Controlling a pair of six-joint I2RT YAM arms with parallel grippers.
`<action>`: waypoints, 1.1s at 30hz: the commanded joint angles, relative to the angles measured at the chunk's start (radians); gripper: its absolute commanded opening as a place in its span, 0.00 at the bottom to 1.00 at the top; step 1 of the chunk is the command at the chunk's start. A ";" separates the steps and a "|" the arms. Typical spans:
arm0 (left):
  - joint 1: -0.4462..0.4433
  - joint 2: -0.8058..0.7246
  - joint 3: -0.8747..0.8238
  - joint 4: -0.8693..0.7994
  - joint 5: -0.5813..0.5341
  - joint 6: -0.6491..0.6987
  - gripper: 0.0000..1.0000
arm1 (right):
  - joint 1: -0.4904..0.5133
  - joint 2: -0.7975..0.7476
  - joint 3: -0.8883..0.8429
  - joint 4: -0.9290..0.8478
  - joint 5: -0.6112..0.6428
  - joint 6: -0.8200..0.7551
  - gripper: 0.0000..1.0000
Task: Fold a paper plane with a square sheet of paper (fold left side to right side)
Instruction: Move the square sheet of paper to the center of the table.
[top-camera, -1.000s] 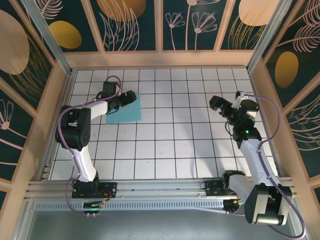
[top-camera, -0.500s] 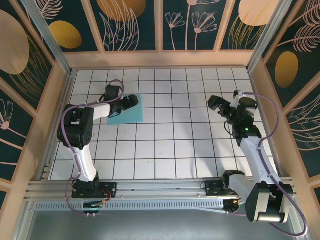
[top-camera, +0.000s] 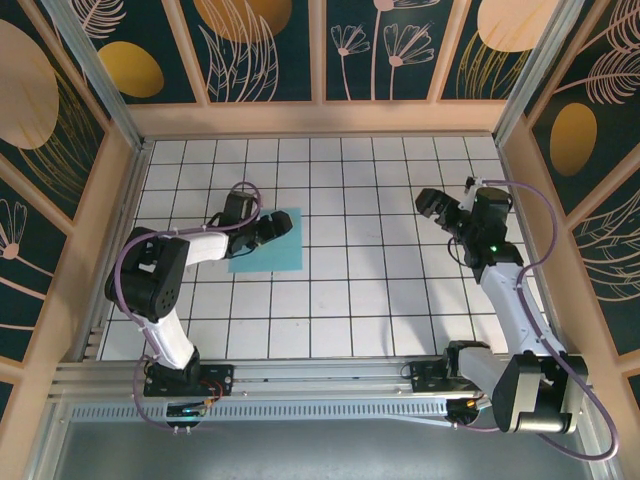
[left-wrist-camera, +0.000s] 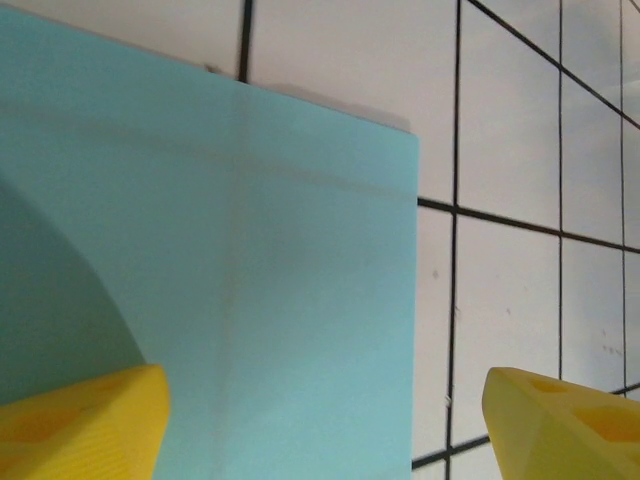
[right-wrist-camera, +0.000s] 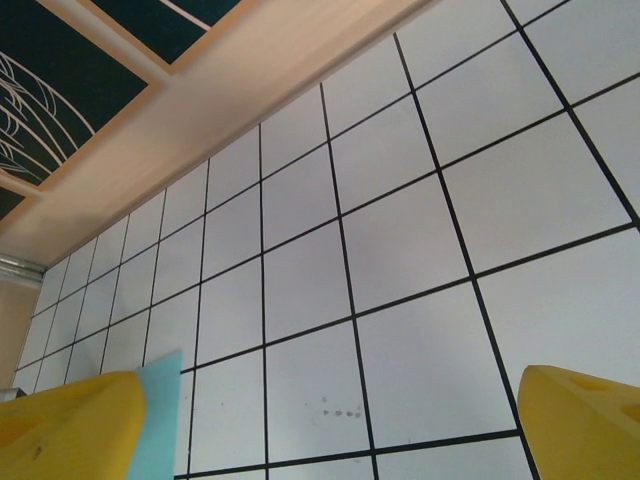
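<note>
From the near edge of the bench (top-camera: 350, 310), the left arm (top-camera: 190, 246) reaches out to the square sheet of paper (top-camera: 270, 250), which lies flat on the left half. Over the last second we have seen the sheet slide rightward and a little nearer with that arm, toward the middle where both arms can work it. We judge that no fold has been started yet. The left jaws stand wide, narrowing slightly, and grip nothing. Farther right, the right arm (top-camera: 495, 270) hangs well apart from the sheet, and the right jaws are wide and empty. The left wrist view adds what the top view lacks: one yellow finger (left-wrist-camera: 80, 425) sits over the paper and the other over bare tile, straddling one edge, and faint tile lines show through the sheet. In the right wrist view the sheet's corner (right-wrist-camera: 162, 430) peeks in beside a finger.
</note>
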 joint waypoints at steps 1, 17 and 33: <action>-0.047 -0.005 -0.077 -0.095 0.013 -0.104 0.81 | 0.017 0.000 0.023 -0.015 0.022 0.026 0.95; -0.287 0.028 -0.083 -0.002 -0.058 -0.326 0.80 | 0.051 -0.002 0.013 -0.029 0.091 0.071 0.93; -0.428 0.085 0.049 0.057 -0.083 -0.456 0.83 | 0.052 0.048 0.041 -0.088 0.096 0.037 0.90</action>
